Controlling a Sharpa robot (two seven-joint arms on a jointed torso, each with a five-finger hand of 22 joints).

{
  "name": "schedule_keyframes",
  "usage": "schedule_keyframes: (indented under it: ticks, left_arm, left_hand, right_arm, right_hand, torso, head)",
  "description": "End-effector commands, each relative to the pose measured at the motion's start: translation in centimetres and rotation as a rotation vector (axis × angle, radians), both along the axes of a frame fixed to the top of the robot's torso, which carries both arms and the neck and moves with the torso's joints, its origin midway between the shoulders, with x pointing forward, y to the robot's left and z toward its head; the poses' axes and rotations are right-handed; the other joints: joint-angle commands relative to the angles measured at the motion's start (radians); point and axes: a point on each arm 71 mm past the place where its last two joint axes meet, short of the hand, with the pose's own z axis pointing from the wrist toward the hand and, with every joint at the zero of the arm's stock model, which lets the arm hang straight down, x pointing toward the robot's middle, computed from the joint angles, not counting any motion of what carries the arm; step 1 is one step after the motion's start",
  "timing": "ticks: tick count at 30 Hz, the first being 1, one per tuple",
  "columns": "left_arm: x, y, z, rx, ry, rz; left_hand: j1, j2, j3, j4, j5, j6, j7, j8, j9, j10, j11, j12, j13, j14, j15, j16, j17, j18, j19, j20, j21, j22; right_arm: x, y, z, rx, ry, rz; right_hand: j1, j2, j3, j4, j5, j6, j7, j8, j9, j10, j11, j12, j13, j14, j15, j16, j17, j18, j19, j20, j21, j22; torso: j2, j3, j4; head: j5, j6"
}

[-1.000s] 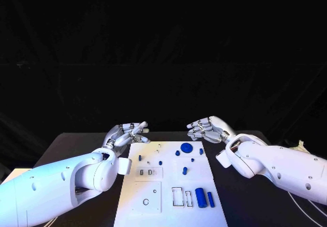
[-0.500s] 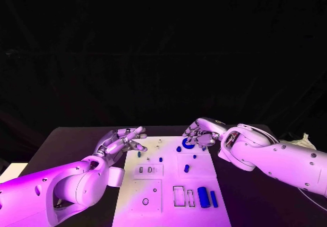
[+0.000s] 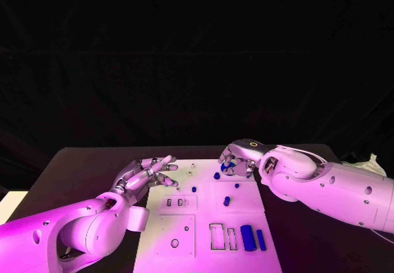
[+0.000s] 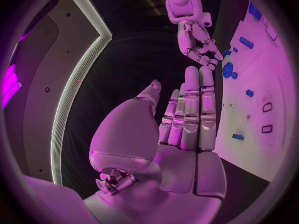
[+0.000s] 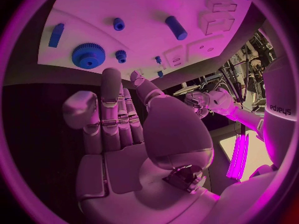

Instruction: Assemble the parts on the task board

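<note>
The white task board (image 3: 205, 219) lies in the middle of the table. A blue gear (image 3: 226, 168) sits at its far end, partly covered by my right hand (image 3: 236, 160), which hovers over it with fingers pointing down and holds nothing. In the right wrist view the gear (image 5: 89, 55) lies just past the fingertips of that hand (image 5: 118, 119). My left hand (image 3: 150, 174) floats at the board's left edge, fingers stretched out and empty; the left wrist view shows this hand (image 4: 187, 117) flat, with the gear (image 4: 227, 69) beyond it.
Small blue pegs (image 3: 226, 201) stand around the board's middle. A thick blue cylinder (image 3: 248, 237) and a thin bar (image 3: 261, 239) lie at the near right, beside rectangular slots (image 3: 215, 236). Black table (image 3: 82, 170) surrounds the board.
My right hand has come down and leftward onto the gear's spot. My left hand has moved only a little, staying at the board's left edge. The view has also shifted.
</note>
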Motion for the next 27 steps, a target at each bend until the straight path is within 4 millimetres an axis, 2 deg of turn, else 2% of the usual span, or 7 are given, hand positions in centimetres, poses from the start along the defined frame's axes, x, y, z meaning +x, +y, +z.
schedule_keyframes:
  ticks: [1, 2, 5, 8, 11, 18, 27]
  left_arm:
    - [-0.2, -0.3, 0.2, -0.021, 0.001, -0.026]
    - [-0.2, -0.3, 0.2, -0.022, 0.001, -0.027]
    - [-0.3, -0.4, 0.3, -0.023, 0.002, -0.031]
    - [-0.5, -0.4, 0.4, -0.024, 0.003, -0.034]
    - [-0.6, -0.4, 0.4, -0.025, 0.004, -0.037]
    - [-0.8, -0.6, 0.5, -0.029, 0.004, -0.044]
    - [-0.9, -0.5, 0.6, -0.029, 0.004, -0.045]
  left_hand:
    - [-0.01, -0.002, 0.001, -0.004, 0.002, 0.006, 0.004, -0.005, 0.0, 0.004, 0.005, -0.007, 0.001, -0.01, -0.001, 0.007, 0.004, 0.009, -0.005, 0.0, 0.003, 0.001]
    - [-0.01, -0.002, 0.001, -0.004, 0.002, 0.006, 0.004, -0.005, 0.0, 0.004, 0.005, -0.007, 0.001, -0.011, -0.001, 0.007, 0.004, 0.009, -0.005, 0.0, 0.003, 0.001]
    - [-0.011, -0.002, 0.001, -0.005, 0.002, 0.006, 0.004, -0.006, 0.0, 0.004, 0.006, -0.008, 0.001, -0.012, -0.001, 0.009, 0.008, 0.009, -0.006, 0.0, 0.004, 0.002]
    - [-0.011, -0.002, 0.002, -0.006, 0.002, 0.006, 0.004, -0.006, 0.0, 0.003, 0.006, -0.009, 0.001, -0.012, -0.001, 0.01, 0.009, 0.009, -0.006, 0.0, 0.004, 0.002]
    - [-0.011, -0.001, 0.002, -0.006, 0.002, 0.005, 0.004, -0.007, 0.0, 0.003, 0.006, -0.009, 0.001, -0.013, -0.001, 0.011, 0.011, 0.009, -0.006, 0.0, 0.005, 0.003]
    - [-0.012, -0.001, 0.002, -0.006, 0.002, 0.005, 0.005, -0.007, 0.0, 0.003, 0.006, -0.01, 0.001, -0.014, -0.001, 0.013, 0.013, 0.009, -0.006, 0.001, 0.006, 0.003]
    - [-0.013, 0.0, 0.003, -0.007, 0.002, 0.005, 0.005, -0.009, -0.001, 0.002, 0.006, -0.011, 0.001, -0.016, 0.0, 0.015, 0.018, 0.009, -0.007, 0.001, 0.007, 0.004]
  right_arm:
    - [0.1, 0.2, -0.1, -0.08, -0.022, -0.014]
    - [0.1, 0.3, -0.1, -0.084, -0.021, -0.013]
    - [0.2, 0.5, -0.1, -0.095, -0.012, -0.006]
    - [0.3, 0.6, -0.3, -0.102, -0.002, 0.0]
    - [0.5, 0.7, -0.4, -0.106, 0.003, 0.0]
    - [0.8, 0.9, -0.6, -0.12, 0.017, 0.0]
    - [1.1, 1.3, -0.9, -0.13, 0.025, 0.007]
  right_hand:
    - [0.004, -0.014, 0.022, 0.013, -0.003, -0.009, -0.002, -0.005, 0.001, -0.009, 0.0, -0.005, 0.0, 0.034, 0.006, 0.073, 0.073, -0.025, 0.014, 0.004, 0.06, 0.078]
    - [0.007, -0.025, 0.036, 0.027, -0.005, -0.011, -0.001, -0.005, 0.001, -0.012, -0.001, -0.003, 0.0, 0.032, 0.01, 0.106, 0.1, -0.026, 0.014, 0.005, 0.085, 0.105]
    - [0.01, -0.038, 0.053, 0.046, -0.008, -0.011, -0.002, -0.005, 0.002, -0.014, 0.003, -0.004, 0.0, 0.032, 0.008, 0.167, 0.16, -0.034, 0.02, 0.008, 0.128, 0.162]
    - [0.006, -0.048, 0.061, 0.067, -0.006, -0.012, -0.006, -0.005, 0.002, -0.022, 0.006, -0.005, 0.0, 0.027, 0.012, 0.183, 0.169, -0.036, 0.017, 0.012, 0.143, 0.179]
    - [0.009, -0.049, 0.067, 0.073, -0.003, -0.011, -0.006, -0.005, 0.003, -0.026, 0.007, -0.006, -0.001, 0.026, 0.013, 0.193, 0.178, -0.037, 0.017, 0.013, 0.148, 0.186]
    - [0.014, -0.052, 0.079, 0.088, 0.002, -0.01, -0.008, -0.005, 0.003, -0.033, 0.009, -0.006, -0.001, 0.028, 0.014, 0.226, 0.21, -0.039, 0.019, 0.015, 0.165, 0.206]
    - [0.018, -0.05, 0.086, 0.094, 0.002, -0.006, -0.01, -0.004, 0.004, -0.033, 0.01, -0.005, -0.001, 0.028, 0.014, 0.236, 0.217, -0.04, 0.019, 0.016, 0.17, 0.213]
  torso:
    - [0.014, 0.0, 0.0054]
    - [0.015, -0.0002, 0.0068]
    - [0.017, -0.0012, 0.0099]
    - [0.02, -0.0023, 0.0109]
    - [0.022, -0.0024, 0.0116]
    - [0.028, -0.0056, 0.0163]
    - [0.036, -0.0051, 0.0194]
  head:
    - [-0.003, -0.003]
    - [-0.005, -0.004]
    - [-0.009, -0.006]
    - [-0.009, -0.006]
    - [-0.013, -0.007]
    - [-0.018, -0.012]
    - [-0.017, -0.015]
